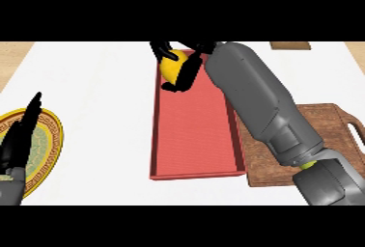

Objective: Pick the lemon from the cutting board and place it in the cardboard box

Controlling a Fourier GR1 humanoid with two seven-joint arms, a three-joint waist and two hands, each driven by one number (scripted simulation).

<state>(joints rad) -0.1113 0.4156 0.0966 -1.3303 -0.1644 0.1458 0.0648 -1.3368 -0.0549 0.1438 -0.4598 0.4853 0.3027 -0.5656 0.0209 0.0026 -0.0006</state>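
Yellow lemon [171, 67] is hanging above the far end of the red box [192, 140], the right hand [187, 73] curling around it, seemingly awaiting release.

We log the right forearm [260, 101] entering at lower right, slanting up toward the view's top centre. At its end the right robot hand [188, 72], fingers curled round a lemon [171, 68]. At the lower-left edge the left robot hand [20, 137] rests, fingers straight, pointing up.
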